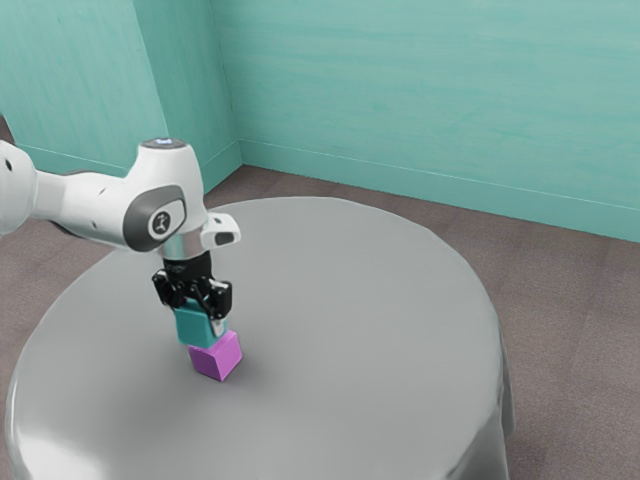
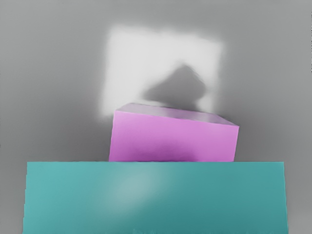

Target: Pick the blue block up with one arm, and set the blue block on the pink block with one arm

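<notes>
Exterior view: gripper (image 1: 197, 306) clamps the blue block (image 1: 192, 327) from both sides, just above the pink block (image 1: 218, 357).

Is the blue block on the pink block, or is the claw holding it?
Held: the claw grips the blue block right over the pink block. Whether the blocks touch, I cannot tell.

The blue block (image 1: 192, 326), teal-tinted, sits off-centre atop the pink block (image 1: 218, 357).
</notes>
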`<action>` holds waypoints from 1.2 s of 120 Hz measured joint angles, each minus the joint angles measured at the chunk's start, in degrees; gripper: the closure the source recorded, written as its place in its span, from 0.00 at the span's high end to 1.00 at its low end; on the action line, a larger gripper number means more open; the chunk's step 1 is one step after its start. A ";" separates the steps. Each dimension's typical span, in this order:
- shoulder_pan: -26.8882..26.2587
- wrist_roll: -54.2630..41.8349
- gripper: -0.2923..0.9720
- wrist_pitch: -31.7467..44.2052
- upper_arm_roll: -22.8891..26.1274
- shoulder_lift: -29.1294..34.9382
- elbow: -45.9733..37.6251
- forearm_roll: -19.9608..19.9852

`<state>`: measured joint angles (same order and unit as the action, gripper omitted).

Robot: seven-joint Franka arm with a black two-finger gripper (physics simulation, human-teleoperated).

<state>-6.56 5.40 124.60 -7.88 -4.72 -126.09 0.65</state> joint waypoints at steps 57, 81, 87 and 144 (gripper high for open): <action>-0.31 -1.14 0.54 1.93 0.04 -1.72 1.01 -2.24; -0.28 -1.55 0.54 3.00 0.06 -3.09 0.99 -2.59; -0.30 -1.69 0.56 3.15 0.06 -3.05 0.99 -2.54; -1.06 -2.71 0.74 -1.36 0.13 10.10 6.84 -2.44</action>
<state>-7.63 2.69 123.24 -7.74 5.38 -119.25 -1.79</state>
